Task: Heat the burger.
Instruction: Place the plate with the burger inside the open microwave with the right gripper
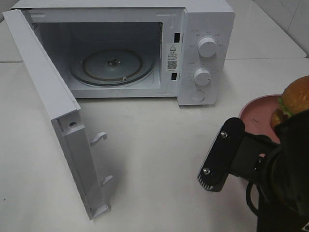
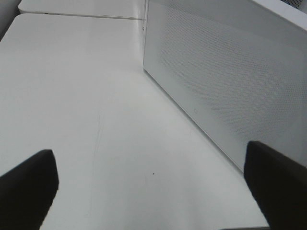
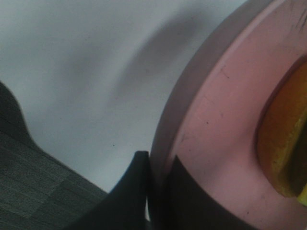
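Low down, right fingers [image 3: 136,191] pinch the pink plate [image 3: 216,124] rim beside the burger [image 1: 297,96]; left fingers [image 2: 29,187] spread wide.

Brown-bunned burger [image 1: 296,96] on pink plate [image 1: 257,112]

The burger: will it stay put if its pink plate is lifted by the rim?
Probably, if kept level: the burger sits tall and layered, so it may tip. The pink plate looks smooth, so sliding is likely on a tilt.
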